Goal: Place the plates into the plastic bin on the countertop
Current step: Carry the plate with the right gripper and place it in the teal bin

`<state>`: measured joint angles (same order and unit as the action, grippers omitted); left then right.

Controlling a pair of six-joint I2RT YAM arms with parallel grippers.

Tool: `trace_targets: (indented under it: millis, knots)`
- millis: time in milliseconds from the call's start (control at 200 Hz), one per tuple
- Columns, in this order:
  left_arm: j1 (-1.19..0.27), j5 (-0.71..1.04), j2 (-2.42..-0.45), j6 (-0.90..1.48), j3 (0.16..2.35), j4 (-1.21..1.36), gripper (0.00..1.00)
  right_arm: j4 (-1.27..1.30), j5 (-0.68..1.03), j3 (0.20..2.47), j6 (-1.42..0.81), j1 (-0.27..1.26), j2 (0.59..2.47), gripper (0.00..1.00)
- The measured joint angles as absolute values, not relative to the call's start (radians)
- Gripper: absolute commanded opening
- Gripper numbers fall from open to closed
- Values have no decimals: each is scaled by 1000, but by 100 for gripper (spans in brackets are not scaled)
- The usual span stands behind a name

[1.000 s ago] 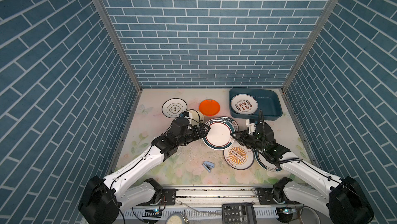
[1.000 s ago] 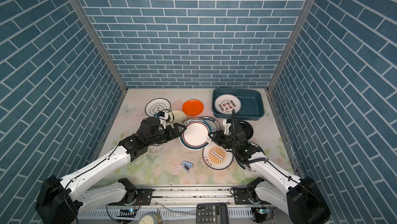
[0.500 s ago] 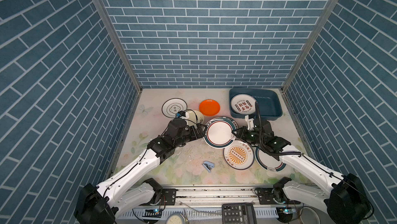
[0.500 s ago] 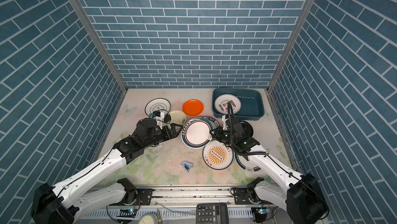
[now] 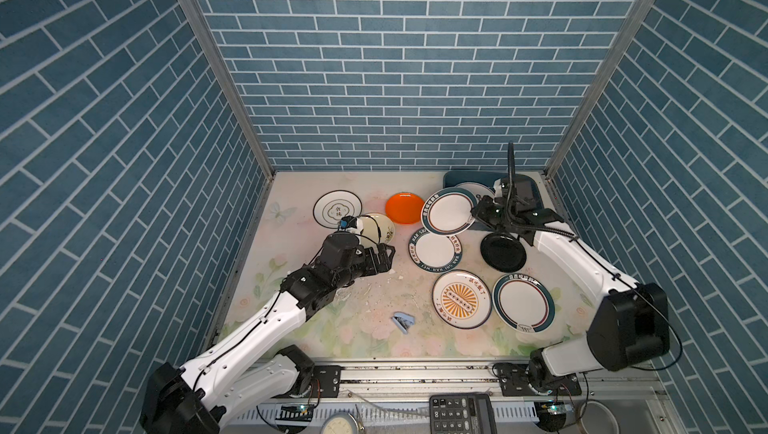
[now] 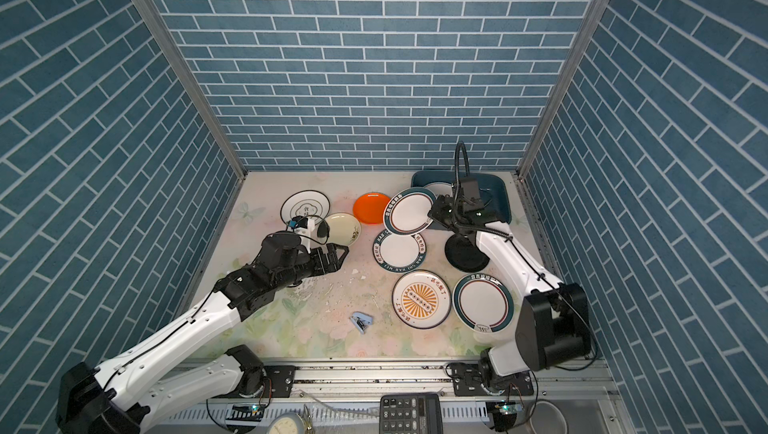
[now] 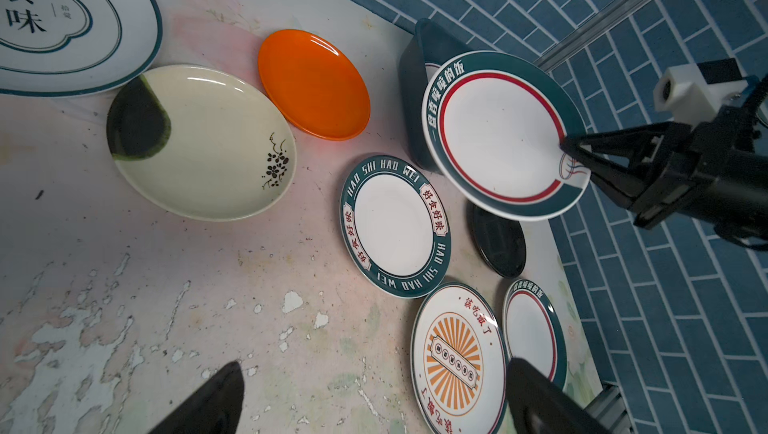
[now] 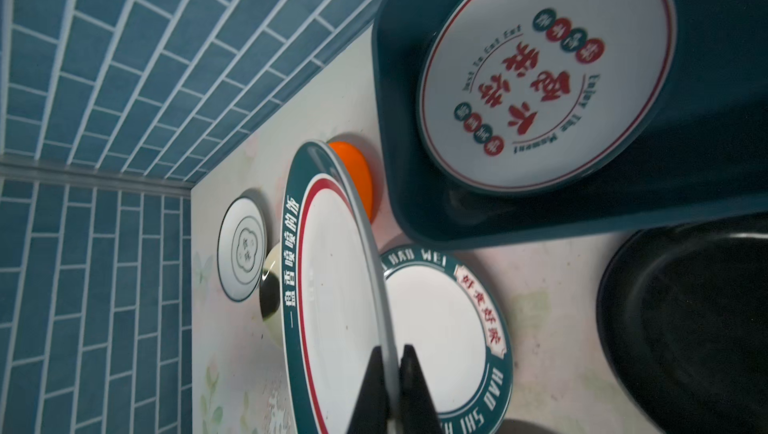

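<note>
At the back right of the countertop (image 5: 374,186), right gripper (image 5: 473,214) status? —R.

Jaws pressed together on the rim of a teal-rimmed plate (image 5: 449,211) with a red ring. The right wrist view shows that rim sandwiched between the two black fingers (image 8: 370,386). The plate is lifted off the surface and tilted. —K.

Where does it sit relative to the plastic bin (image 8: 519,219)? —R.

Just beside the bin's left wall, outside it. In both top views it hides the far edge of the HAO SHI HAO WEI plate (image 5: 435,249), which lies flat below, and it sits next to the orange plate (image 5: 403,208). One lettered plate (image 8: 540,70) lies inside the bin. —K.

Left gripper (image 5: 384,259)? —R.

Spread wide, holding nothing, over scuffed countertop near the cream plate (image 5: 384,228). —K.

What else lies flat on the surface? —R.

Black plate (image 5: 502,251), sunburst plate (image 5: 461,305), second teal-rimmed plate (image 5: 523,307), cloud-outline plate (image 5: 337,209), and a small blue object (image 5: 403,323). —K.
</note>
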<state>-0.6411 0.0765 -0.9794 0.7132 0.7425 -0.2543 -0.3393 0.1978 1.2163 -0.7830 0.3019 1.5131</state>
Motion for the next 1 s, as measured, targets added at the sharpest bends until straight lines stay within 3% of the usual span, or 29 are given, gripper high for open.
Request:
trace_targets:
  millis: [430,640,950,1000]
  knots:
    - [-641,-27,-1012,593,748,-301,100,-504,-28,1675,-721,222,1874,0]
    - [-641,-25,-1081,563,751,-290,99,-546,-128,1698,-717,202,1931,0]
    - [-641,-2,-1176,523,822,-277,100,-559,-89,1760,-721,190,2047,0]
    - [-641,-3,-1177,522,823,-271,99,-564,-73,1787,-719,188,2067,6]
